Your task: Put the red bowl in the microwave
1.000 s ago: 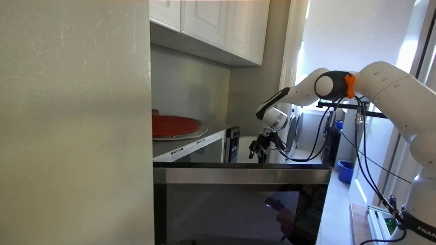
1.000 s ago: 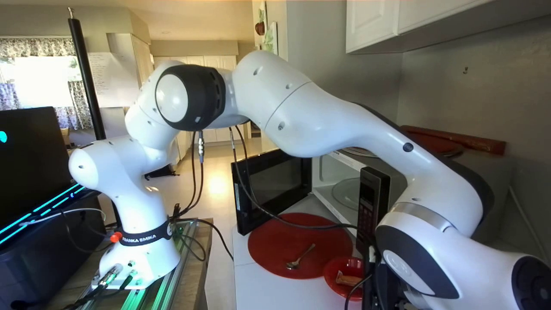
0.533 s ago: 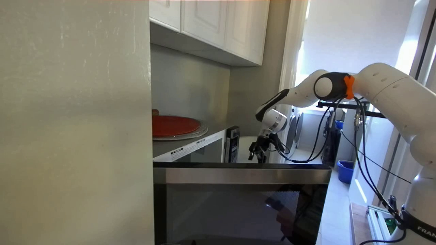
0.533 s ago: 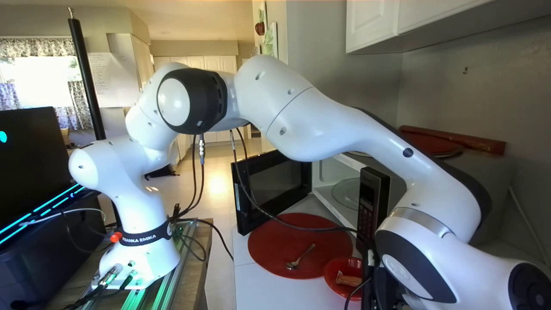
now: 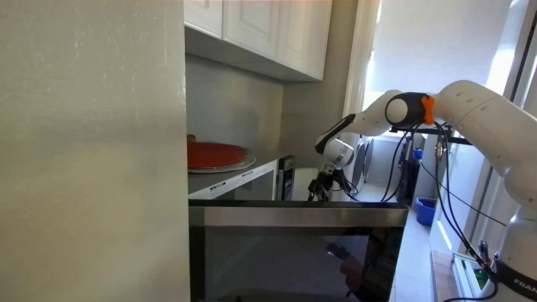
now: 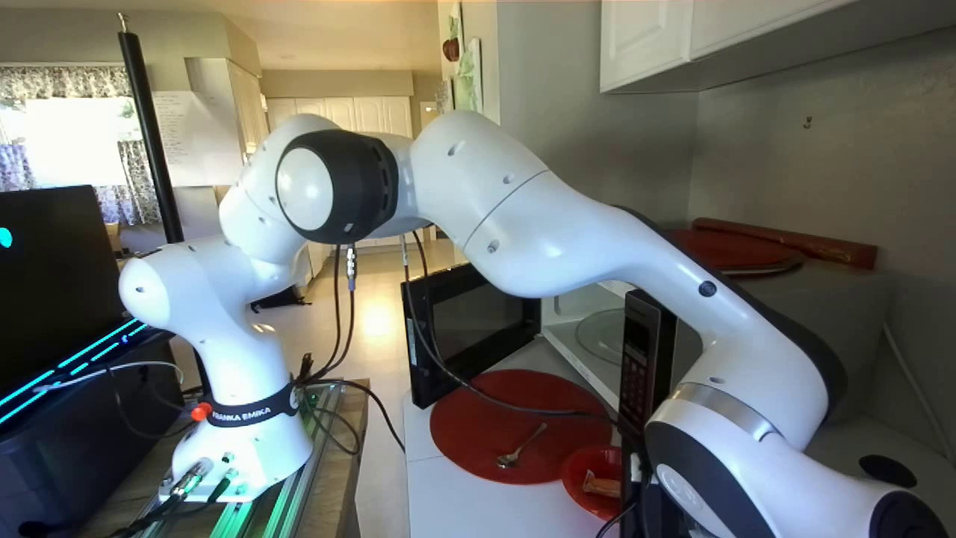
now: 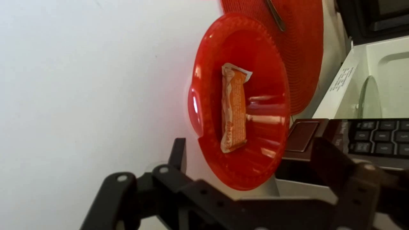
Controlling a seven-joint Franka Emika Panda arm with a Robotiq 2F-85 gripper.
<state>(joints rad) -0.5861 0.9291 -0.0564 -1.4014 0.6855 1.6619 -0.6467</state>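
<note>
The red bowl [image 7: 266, 67] holds an orange wrapped bar [image 7: 236, 108] and stands on the white counter. It also shows in an exterior view [image 6: 573, 486], partly hidden by the arm. My gripper [image 7: 250, 142] is open and empty in the wrist view, its two fingers apart on either side of the bowl's near end, not closed on it. In an exterior view the gripper [image 5: 319, 193] is small, its tips partly behind the door's top edge. The microwave [image 6: 573, 357] has its door [image 6: 478, 321] open, with a glass turntable [image 6: 597, 336] inside; it also shows in an exterior view [image 5: 235, 183].
A red round placemat [image 6: 478, 433] with a spoon [image 6: 515, 452] lies before the microwave, beside the bowl. The microwave's control panel [image 7: 380, 137] stands close to my right finger. Red round mats [image 5: 214, 154] lie on the microwave. White cabinets [image 5: 256, 25] hang above.
The arm has come down: its elbow and forearm are lower in both exterior views. The gripper has sunk slightly, its tips now nearer the door's top edge. The bowl has not moved.
</note>
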